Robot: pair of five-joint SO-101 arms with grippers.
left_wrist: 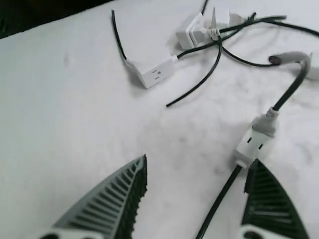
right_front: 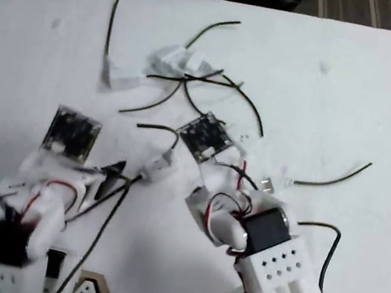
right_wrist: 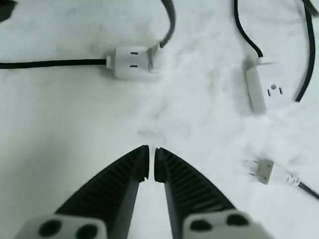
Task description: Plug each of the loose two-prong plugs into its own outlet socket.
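High view: white desk (right_front: pixel 383 87); cord tangle (right_front: pixel 198 80) upper centre; both arms along the bottom edge.
Loose plug: one (right_front: pixel 268 182) lies right of centre, its thin cord trailing off to the right.
Inline socket: (right_front: pixel 159 164) just left of centre, on black cord.
Left wrist view: left claw (left_wrist: pixel 194 199) spread wide and empty; inline socket just beside one finger, lower right of the frame.
Block socket: (left_wrist: pixel 157 74) upper centre, face up, at the edge of the tangle.
Right wrist view: right claw (right_wrist: pixel 151 167) fingers almost touching, gripping nothing; loose plug at lower right, prongs bare; inline socket upper left.
Handling (judged): plug small, light, hard-shelled; springy cord may twist it.
Hold (judged): pinch the plug body behind the prongs, never prongs or cord.
Socket (judged): light, likely to skid; needs bracing.
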